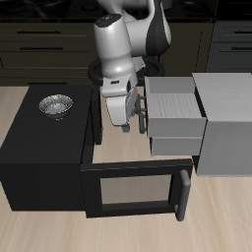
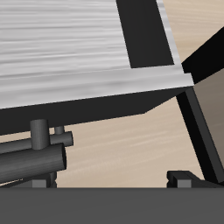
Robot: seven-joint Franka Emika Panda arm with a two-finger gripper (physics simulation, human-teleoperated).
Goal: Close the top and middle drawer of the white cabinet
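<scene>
The white cabinet [image 1: 224,123] stands beside the black microwave. Its top drawer [image 1: 175,103] is pulled far out. The middle drawer [image 1: 173,146] below it sticks out by a shorter length. My gripper [image 1: 135,116] hangs right at the top drawer's front face, fingers pointing down, and it holds nothing. In the wrist view the pale grey drawer [image 2: 79,52] fills most of the frame, with a dark bar handle [image 2: 31,162] close by. One fingertip [image 2: 184,178] shows far from the other side, so the jaws stand apart.
A black microwave [image 1: 39,148] with a metal bowl [image 1: 56,104] on top stands beside the drawers. Its door [image 1: 133,187] is swung open toward the table's front edge, just below the drawers. The door's frame also shows in the wrist view [image 2: 199,131].
</scene>
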